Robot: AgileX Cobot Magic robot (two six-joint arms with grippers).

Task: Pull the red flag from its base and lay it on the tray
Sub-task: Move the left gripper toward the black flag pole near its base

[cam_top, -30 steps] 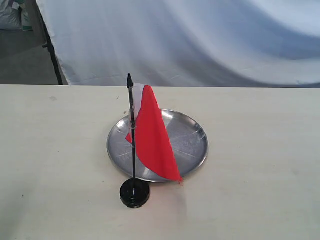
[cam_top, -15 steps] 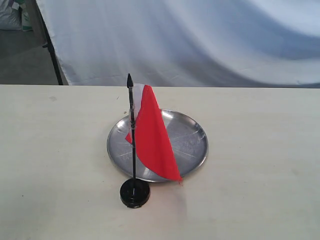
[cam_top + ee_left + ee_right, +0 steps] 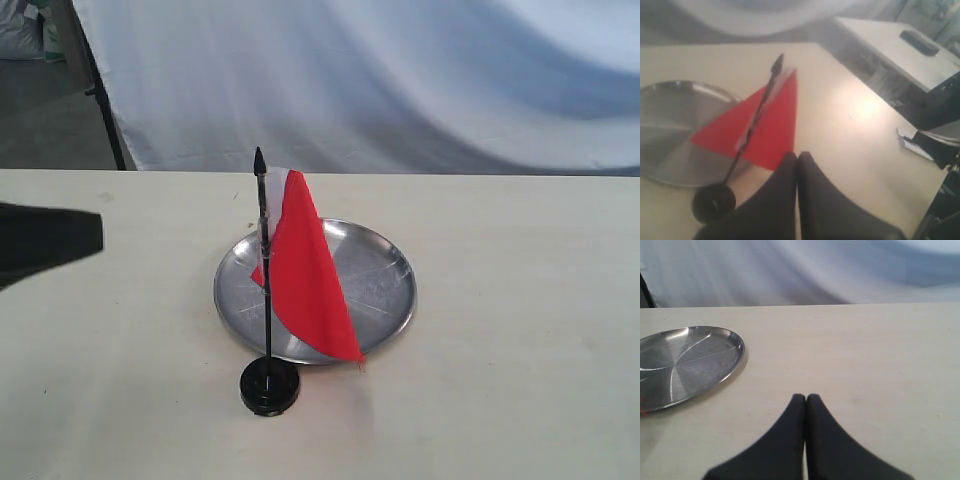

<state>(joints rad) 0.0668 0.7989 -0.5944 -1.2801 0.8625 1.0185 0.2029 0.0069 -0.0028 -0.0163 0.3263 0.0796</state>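
Note:
The red flag stands upright, its thin black pole planted in the round black base just in front of the silver tray. My left gripper shows at the left edge of the exterior view, well left of the flag. In the left wrist view it is shut and holds nothing, with the flag, base and tray beyond its tips. My right gripper is shut and holds nothing, above bare table to the side of the tray. It is outside the exterior view.
A white cloth backdrop hangs behind the pale table. A dark stand leg is at the back left. In the left wrist view another table and dark equipment lie beyond the table edge.
My left gripper has come into the exterior view from the left edge. The flag, base and tray have not moved.

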